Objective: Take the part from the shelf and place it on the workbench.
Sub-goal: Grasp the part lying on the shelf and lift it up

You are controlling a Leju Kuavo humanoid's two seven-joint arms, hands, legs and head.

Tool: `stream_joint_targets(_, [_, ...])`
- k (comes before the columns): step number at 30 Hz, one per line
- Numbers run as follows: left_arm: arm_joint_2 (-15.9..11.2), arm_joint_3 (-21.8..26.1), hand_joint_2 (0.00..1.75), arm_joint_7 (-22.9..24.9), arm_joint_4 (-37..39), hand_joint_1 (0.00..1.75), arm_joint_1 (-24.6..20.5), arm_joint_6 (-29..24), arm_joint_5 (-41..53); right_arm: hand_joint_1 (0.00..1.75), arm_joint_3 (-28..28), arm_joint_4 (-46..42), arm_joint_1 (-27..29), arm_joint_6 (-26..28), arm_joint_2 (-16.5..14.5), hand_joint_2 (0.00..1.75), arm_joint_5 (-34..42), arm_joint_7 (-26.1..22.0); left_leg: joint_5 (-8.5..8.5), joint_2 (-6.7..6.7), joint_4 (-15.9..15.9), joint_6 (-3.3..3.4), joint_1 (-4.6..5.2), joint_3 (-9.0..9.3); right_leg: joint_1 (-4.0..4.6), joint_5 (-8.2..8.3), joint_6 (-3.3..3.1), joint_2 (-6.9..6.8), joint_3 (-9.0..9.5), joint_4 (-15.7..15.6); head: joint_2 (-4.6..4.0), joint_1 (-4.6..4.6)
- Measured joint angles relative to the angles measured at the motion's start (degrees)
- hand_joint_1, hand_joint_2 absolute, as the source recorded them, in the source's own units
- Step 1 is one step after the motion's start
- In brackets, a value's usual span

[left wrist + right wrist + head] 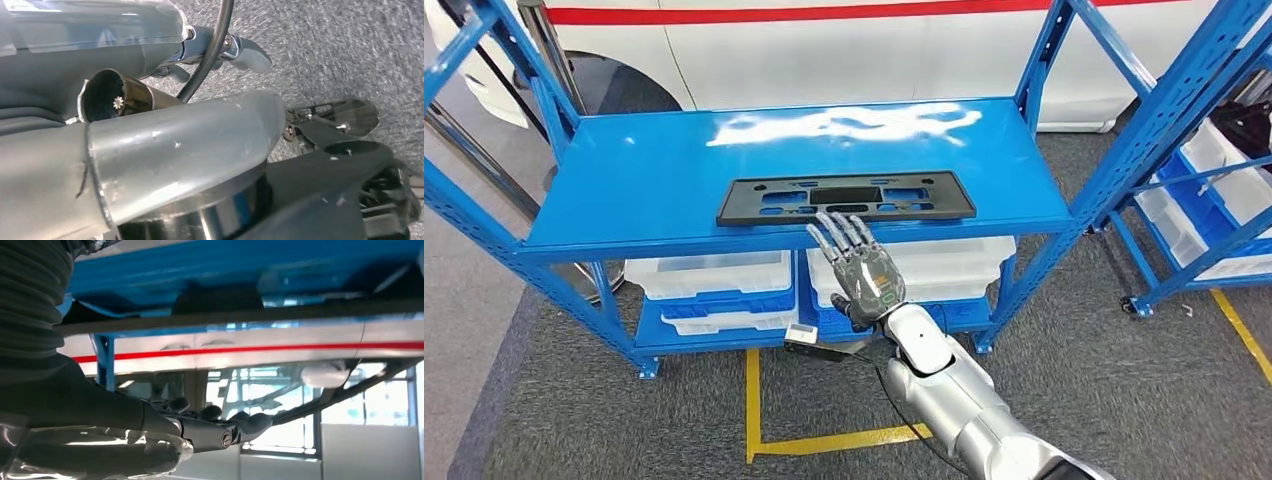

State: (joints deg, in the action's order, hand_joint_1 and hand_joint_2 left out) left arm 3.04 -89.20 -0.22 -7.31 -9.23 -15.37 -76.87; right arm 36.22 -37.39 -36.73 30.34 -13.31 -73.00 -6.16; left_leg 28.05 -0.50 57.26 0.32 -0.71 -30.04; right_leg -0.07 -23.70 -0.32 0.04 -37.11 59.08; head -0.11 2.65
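A flat black rectangular part with several cut-outs lies on the top deck of the blue shelf, close to its front edge. My right hand reaches up in front of the shelf, palm facing away from me and fingers spread, holding nothing. Its fingertips overlap the shelf's front edge just below the part; whether they touch it I cannot tell. The right wrist view has the fingers stretched out flat with nothing in them. In the left wrist view, part of my left hand's grey cover is visible, its fingers partly in view at the top.
White bins fill the lower level of the shelf. A second blue rack with white bins stands at the right. A white car with a red stripe is parked behind. Yellow tape marks the grey carpet.
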Motion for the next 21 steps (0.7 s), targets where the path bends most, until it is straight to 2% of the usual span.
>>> stream_joint_targets(2, [0.00, -0.01, 0.00, -0.02, 0.01, 0.00, -0.03, 0.01, -0.02, 0.00, 1.04, -0.56, 0.69, -0.38, -0.74, 1.75, 0.16, -0.39, 0.30, 0.07, 0.37, -0.80, -0.04, 0.28, -0.04, -0.04, -0.72, 0.16, 0.74, -0.60, 0.00, 0.02])
stream_joint_targets(4, [0.00, -0.01, 0.00, -0.05, 0.01, 0.00, -0.10, 0.01, -0.03, 0.00, 2.14, -0.99, 0.94, -0.59, -1.53, 1.75, 0.41, -0.54, 1.62, 0.17, 3.61, -1.19, -0.17, -0.94, -0.19, -0.53, -1.49, 0.26, 1.83, -0.94, 0.00, -0.01])
stream_joint_targets(5, [0.00, -0.01, 0.00, -0.07, 0.01, 0.00, -0.15, 0.01, -0.03, 0.00, 2.68, -1.11, 1.02, -0.74, -1.86, 1.75, 0.53, -0.58, 2.89, 0.20, 6.81, -1.26, -0.21, -2.68, -0.19, -0.80, -1.81, 0.23, 2.29, -1.05, 0.00, -0.04])
stream_joint_targets(7, [0.00, 0.01, 0.00, -0.09, 0.01, 0.00, -0.17, 0.01, -0.03, 0.00, 3.62, -1.19, 1.33, -1.04, -2.19, 1.75, 0.74, -0.64, 5.60, 0.19, 14.25, -1.34, -0.22, -7.37, 0.01, -1.46, -2.23, 0.16, 2.98, -1.02, 0.00, -0.06])
stream_joint_targets(8, [0.00, 0.01, 0.00, -0.08, 0.01, 0.00, -0.10, 0.01, -0.03, 0.00, 4.04, -1.19, 1.58, -1.14, -2.25, 1.75, 0.80, -0.68, 5.96, 0.19, 16.51, -1.38, -0.22, -9.24, 0.14, -1.82, -2.34, 0.18, 3.36, -0.98, 0.00, -0.05])
stream_joint_targets(9, [0.00, 0.01, 0.00, -0.07, 0.01, 0.00, -0.01, 0.01, -0.03, 0.00, 4.42, -1.19, 1.79, -1.22, -2.30, 1.75, 0.91, -0.73, 5.15, 0.20, 16.83, -1.35, -0.22, -10.23, 0.25, -2.22, -2.38, 0.24, 3.81, -0.90, 0.00, -0.06])
stream_joint_targets(10, [0.00, 0.00, 0.00, -0.06, 0.01, 0.00, 0.08, 0.01, -0.03, 0.00, 4.77, -1.20, 1.94, -1.29, -2.38, 1.75, 1.04, -0.76, 3.09, 0.20, 14.99, -1.27, -0.21, -10.15, 0.35, -2.66, -2.38, 0.32, 4.33, -0.80, 0.00, -0.06])
stream_joint_targets(12, [-0.01, -0.01, 0.00, -0.05, 0.01, 0.00, 0.15, 0.01, -0.03, 0.00, 5.33, -1.33, 2.04, -1.34, -2.56, 1.75, 1.31, -0.79, -2.41, 0.22, 7.62, -0.78, -0.12, -7.94, 0.46, -3.66, -2.23, 0.41, 5.43, -0.63, 0.00, -0.03])
stream_joint_targets(13, [-0.02, -0.01, 0.00, -0.05, 0.01, 0.00, 0.08, 0.01, -0.03, 0.00, 5.55, -1.41, 2.01, -1.36, -2.62, 1.75, 1.40, -0.80, -3.52, 0.26, 4.39, -0.60, 0.08, -7.05, 0.51, -4.08, -2.07, 0.42, 5.80, -0.53, 0.00, -0.03])
stream_joint_targets(14, [-0.03, 0.00, 0.00, -0.06, 0.01, 0.00, -0.01, 0.01, -0.03, 0.00, 5.75, -1.51, 1.98, -1.38, -2.65, 1.75, 1.47, -0.80, -4.15, 0.29, 2.40, -0.36, 0.27, -6.43, 0.56, -4.44, -1.83, 0.39, 5.94, -0.45, 0.00, -0.05])
stream_joint_targets(16, [-0.06, -0.01, 0.00, -0.04, 0.01, 0.00, -0.12, 0.01, -0.02, 0.00, 6.12, -1.62, 2.03, -1.42, -2.74, 1.75, 1.58, -0.82, -3.63, 0.27, 1.47, 0.06, 0.58, -6.22, 0.65, -4.95, -1.21, 0.33, 6.09, -0.46, 0.00, -0.07])
stream_joint_targets(18, [-0.02, -0.02, 0.00, 0.01, 0.01, 0.00, -0.03, 0.01, -0.01, 0.00, 6.37, -1.80, 2.07, -1.48, -2.87, 1.75, 1.91, -0.75, -4.13, 0.27, 0.99, 0.59, 0.20, -5.49, 0.77, -5.67, -0.48, 0.27, 6.32, -0.23, 0.00, -0.02])
stream_joint_targets(19, [0.01, -0.02, 0.00, 0.03, 0.01, 0.00, -0.04, 0.01, -0.01, 0.00, 6.43, -1.88, 1.95, -1.51, -2.92, 1.75, 2.17, -0.63, -4.06, 0.30, 0.68, 0.82, 0.00, -5.11, 0.76, -6.38, -0.13, 0.24, 5.90, 0.91, 0.00, 0.03])
stream_joint_targets(20, [0.03, -0.02, 0.00, 0.03, 0.01, 0.00, -0.09, 0.02, -0.01, 0.00, 6.47, -1.96, 1.83, -1.54, -2.93, 1.75, 2.46, -0.43, -3.96, 0.33, 0.44, 1.07, -0.20, -4.74, 0.66, -7.52, 0.25, 0.22, 4.70, 3.32, 0.00, 0.08])
stream_joint_targets(21, [0.02, -0.02, 0.00, 0.02, 0.01, 0.00, -0.16, 0.03, -0.01, 0.00, 6.50, -1.99, 1.75, -1.56, -2.88, 1.75, 2.72, -0.21, -3.75, 0.33, 0.36, 1.27, -0.20, -4.49, 0.45, -8.88, 0.57, 0.19, 2.76, 6.81, 0.00, 0.15])
